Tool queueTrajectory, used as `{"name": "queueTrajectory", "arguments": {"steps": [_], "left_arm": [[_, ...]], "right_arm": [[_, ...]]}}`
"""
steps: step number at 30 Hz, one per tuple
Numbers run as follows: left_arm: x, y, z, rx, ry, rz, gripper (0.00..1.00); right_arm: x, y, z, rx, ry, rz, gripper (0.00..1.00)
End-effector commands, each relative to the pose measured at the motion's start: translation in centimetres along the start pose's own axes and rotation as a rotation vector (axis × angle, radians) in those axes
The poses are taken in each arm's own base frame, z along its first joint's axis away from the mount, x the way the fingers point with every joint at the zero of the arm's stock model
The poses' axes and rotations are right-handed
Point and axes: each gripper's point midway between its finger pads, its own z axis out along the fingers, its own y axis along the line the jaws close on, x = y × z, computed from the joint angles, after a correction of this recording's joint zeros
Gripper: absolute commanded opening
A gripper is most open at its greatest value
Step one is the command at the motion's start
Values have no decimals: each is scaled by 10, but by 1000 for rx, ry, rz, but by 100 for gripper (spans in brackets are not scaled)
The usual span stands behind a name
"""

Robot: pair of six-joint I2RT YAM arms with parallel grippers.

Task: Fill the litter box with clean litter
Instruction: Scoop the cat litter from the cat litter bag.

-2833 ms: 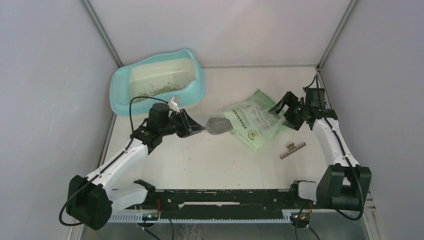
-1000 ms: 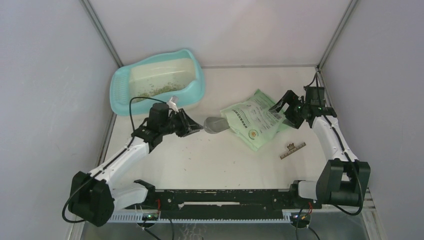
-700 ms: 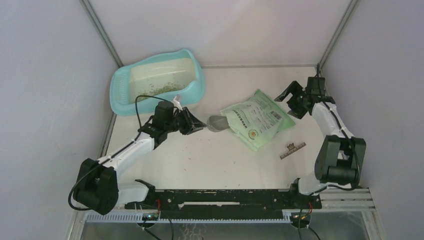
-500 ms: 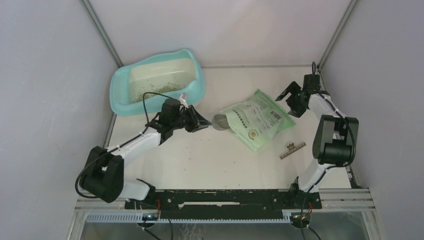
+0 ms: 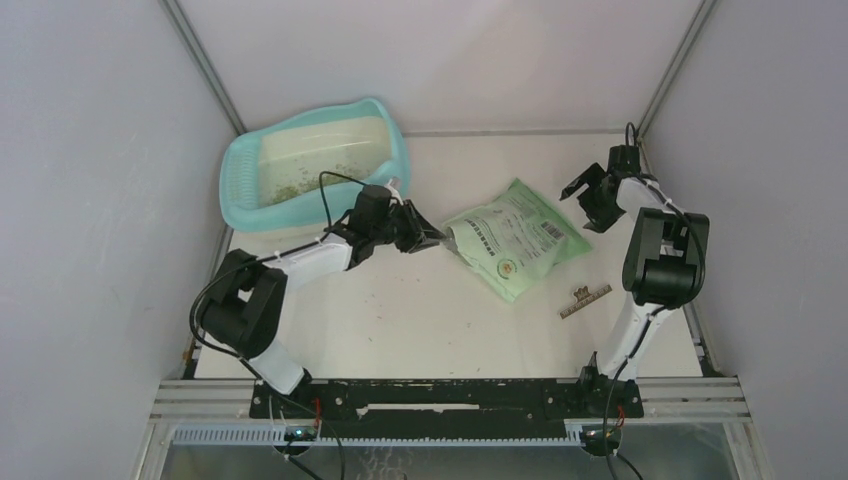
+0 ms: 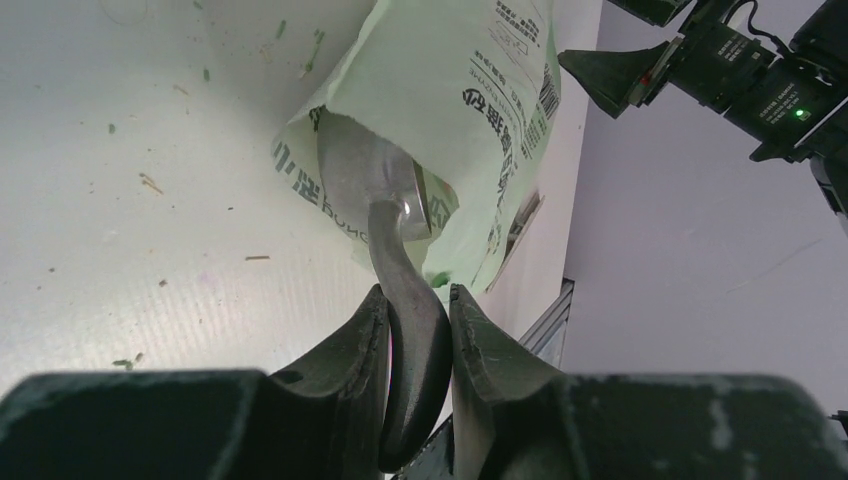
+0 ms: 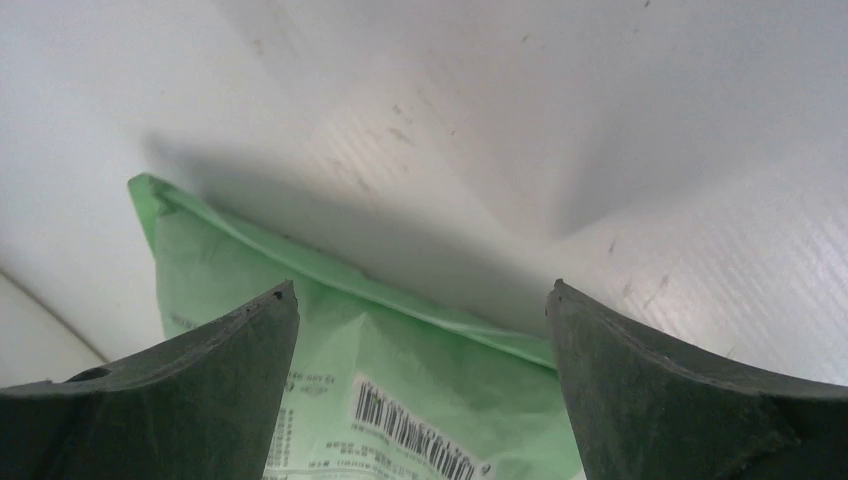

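Now the left jaws, clamped on the curved handle of the grey metal scoop (image 6: 395, 260), have carried it forward. A moment ago its bowl was held in the air at the open end of the flat green printed bag (image 5: 515, 235). In the left wrist view the bowl sits inside the bag's open mouth, straight ahead of the jaws, with the paper lip lifted over it. The left arm has stretched out well across the bench to get there.

Meanwhile the right jaws have dropped low over the bag's far edge. They stand wide apart and hold nothing. The bag's sealed edge and barcode lie below and between them, and nothing is touching.

The large light turquoise plastic litter box (image 5: 238, 185) sits behind and to the left of the left jaws, well apart from the bag. Only a thin scatter of pale green-beige litter granules (image 5: 300, 185) lies on its cream floor, so the fill looks barely begun.

I judge this to be the start of another scoop. With nothing pinning the bag, it may slide or fold as the scoop pushes in, and I cannot tell whether the bowl has picked up any granules.
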Motion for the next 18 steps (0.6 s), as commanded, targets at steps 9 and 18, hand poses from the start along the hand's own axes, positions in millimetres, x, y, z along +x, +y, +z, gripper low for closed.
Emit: {"name": "queueTrajectory", "arguments": {"steps": [9, 18], "left_arm": [[-29, -42, 35, 125, -119, -16, 14], [-22, -42, 67, 150, -125, -48, 13]], "right_arm": [[-13, 11, 18, 19, 4, 0, 97], [24, 15, 19, 29, 36, -96, 91]]}}
